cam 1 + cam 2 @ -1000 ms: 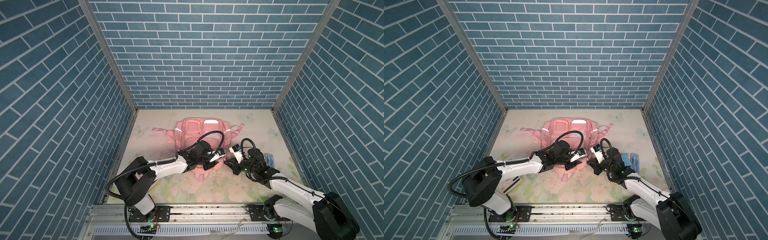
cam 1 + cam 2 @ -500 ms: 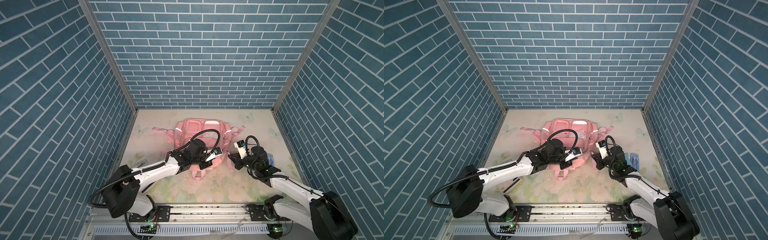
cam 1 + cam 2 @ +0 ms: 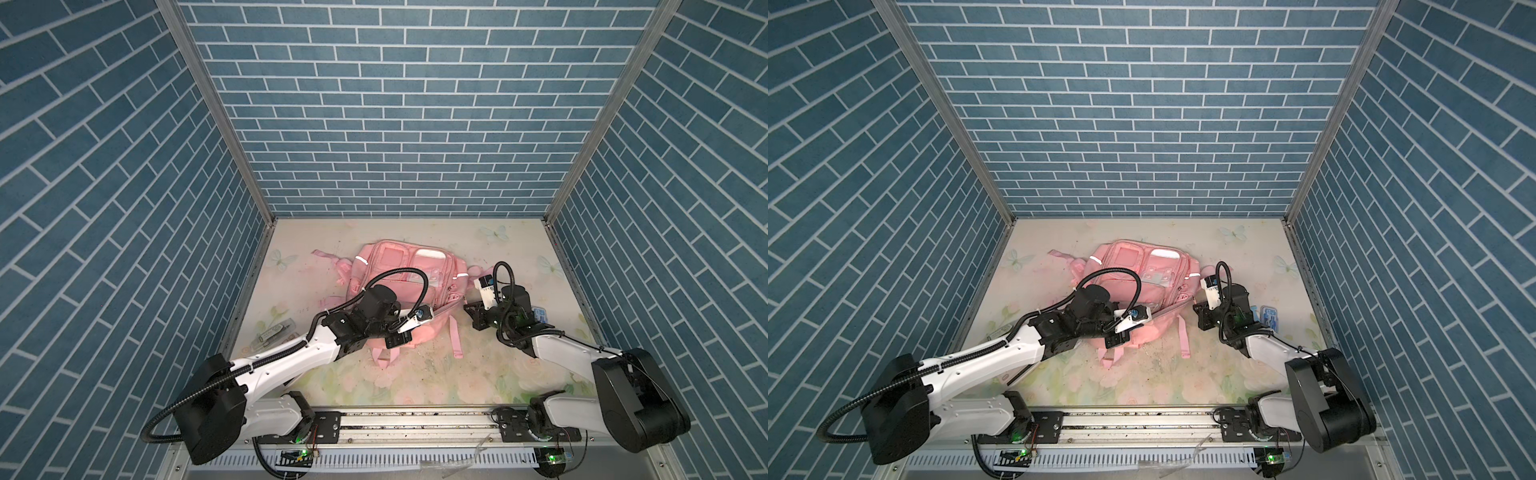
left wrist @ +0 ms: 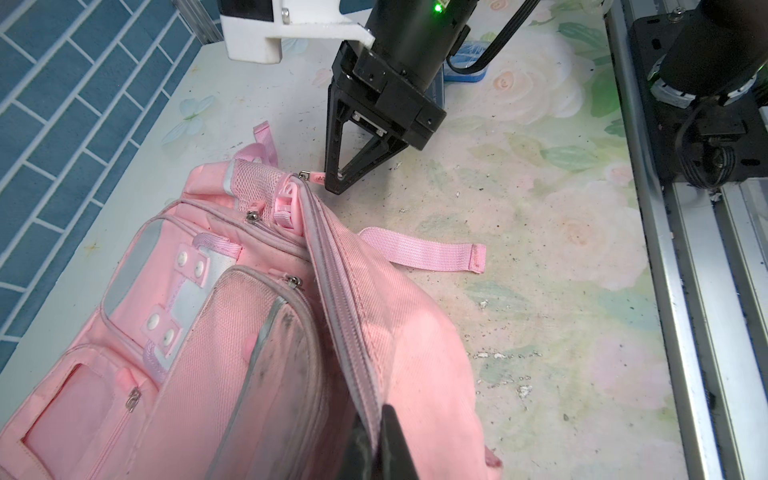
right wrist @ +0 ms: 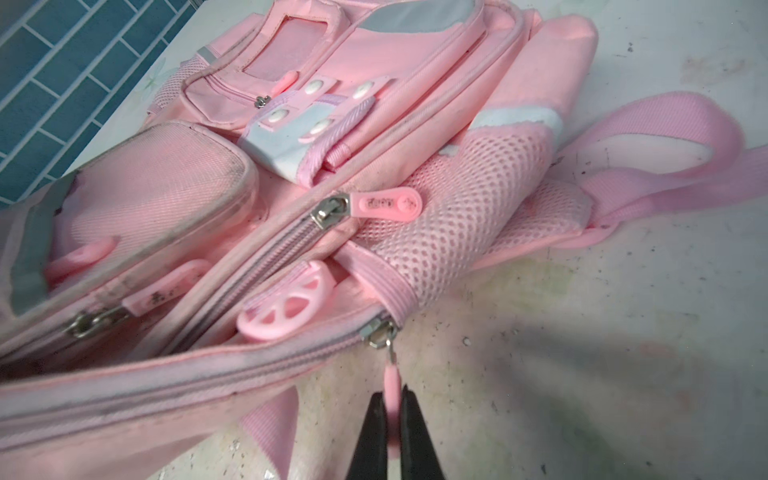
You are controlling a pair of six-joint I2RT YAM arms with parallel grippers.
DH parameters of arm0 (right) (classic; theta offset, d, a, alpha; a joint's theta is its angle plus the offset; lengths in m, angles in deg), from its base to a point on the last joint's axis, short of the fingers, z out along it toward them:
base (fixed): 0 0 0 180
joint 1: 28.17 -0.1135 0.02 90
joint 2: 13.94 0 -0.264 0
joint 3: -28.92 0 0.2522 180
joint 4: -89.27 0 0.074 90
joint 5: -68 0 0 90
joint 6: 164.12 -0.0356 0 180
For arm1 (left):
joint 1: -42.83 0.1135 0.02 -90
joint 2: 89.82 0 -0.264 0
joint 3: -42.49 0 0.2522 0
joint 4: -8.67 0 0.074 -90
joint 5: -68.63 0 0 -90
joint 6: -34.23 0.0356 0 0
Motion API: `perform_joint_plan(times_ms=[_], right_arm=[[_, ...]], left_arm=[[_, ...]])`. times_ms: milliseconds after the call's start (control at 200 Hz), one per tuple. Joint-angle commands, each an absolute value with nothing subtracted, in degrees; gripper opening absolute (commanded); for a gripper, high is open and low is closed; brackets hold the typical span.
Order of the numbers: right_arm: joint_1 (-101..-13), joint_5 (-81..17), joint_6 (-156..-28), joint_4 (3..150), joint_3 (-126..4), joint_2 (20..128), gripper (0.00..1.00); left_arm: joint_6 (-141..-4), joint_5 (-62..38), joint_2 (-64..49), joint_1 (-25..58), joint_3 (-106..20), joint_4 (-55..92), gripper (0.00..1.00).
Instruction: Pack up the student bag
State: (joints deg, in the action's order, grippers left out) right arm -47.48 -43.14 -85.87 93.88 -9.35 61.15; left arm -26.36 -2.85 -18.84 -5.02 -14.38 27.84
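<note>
Pink student bag (image 3: 399, 266): flat on table (image 3: 415, 374), middle-far. Main zip (image 4: 336, 291): looks shut. Left gripper (image 4: 376, 419): clamped on zip edge. Right gripper (image 5: 392, 399): pinching pink zip pull (image 5: 390, 374). Blue case (image 3: 539, 314) right, clear item (image 3: 272, 335) left, both outside; packing apparently barely begun.

Both top views stare steeply down from high over the front rail (image 3: 415, 419), twelve o'clock at the far wall (image 3: 399, 124). Close in, the left wrist camera (image 3: 420, 323) faces three o'clock along the student bag (image 4: 249, 332); the right wrist camera (image 3: 486, 291) faces ten o'clock; both share its zipper pull (image 5: 390, 380).
</note>
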Motion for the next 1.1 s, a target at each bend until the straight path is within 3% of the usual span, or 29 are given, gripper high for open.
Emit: perform_joint_plan(times_ms=[0, 165, 205, 245, 355, 480, 675, 1095], right_arm=[[-45.66, -37.73, -87.65, 92.56, -11.67, 63.42, 0.0], [-45.65, -40.0, -87.45, 91.38, -12.09, 63.8, 0.0], [-45.66, -40.68, -87.27, 91.05, -11.85, 62.88, 0.0], [-45.66, -41.13, -86.98, 90.52, -11.53, 61.54, 0.07], [-45.63, -40.92, -86.35, 87.87, -10.86, 56.83, 0.22], [-45.66, -41.3, -85.06, 83.94, -10.92, 51.23, 0.33], [-45.66, -40.92, -85.0, 79.52, -13.01, 46.76, 0.42], [-45.66, -40.26, -84.24, 78.26, -12.88, 45.83, 0.43]], left_arm=[[-25.18, -1.6, -21.35, -4.42, -13.68, 27.51, 0.0], [-25.53, -3.1, -21.13, -4.55, -14.15, 28.16, 0.0], [-25.69, -4.15, -21.17, -4.82, -14.55, 28.4, 0.17], [-26.26, -5.46, -21.1, -4.97, -14.89, 28.41, 0.31], [-27.4, -9.48, -21.04, -5.48, -15.98, 28.87, 0.47], [-30.03, -15.7, -19.28, -6.39, -17.79, 29.88, 0.57], [-34.67, -22.75, -9.91, -11.14, -22.81, 31.36, 0.63], [-37.33, -33.89, 4.42, -15.68, -28.33, 31.8, 0.65]])
